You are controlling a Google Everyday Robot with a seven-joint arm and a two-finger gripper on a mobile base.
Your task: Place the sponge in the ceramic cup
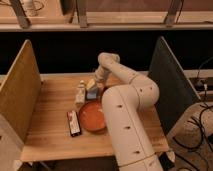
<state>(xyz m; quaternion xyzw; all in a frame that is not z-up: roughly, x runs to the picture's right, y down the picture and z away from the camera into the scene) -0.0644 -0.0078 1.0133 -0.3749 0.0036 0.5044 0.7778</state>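
My gripper (94,86) reaches down at the far middle of the wooden table (50,135), just behind the orange plate (92,116). A small blue sponge (91,92) shows right at the gripper's tip, next to the slim white bottle (80,92). Whether the sponge is held or resting on something I cannot tell. The ceramic cup is hidden behind the gripper and the sponge.
A flat black-and-red packet (74,122) lies left of the plate. A tan panel (17,95) walls the table's left side and a dark grey panel (172,85) its right. My white arm (125,115) covers the table's right half.
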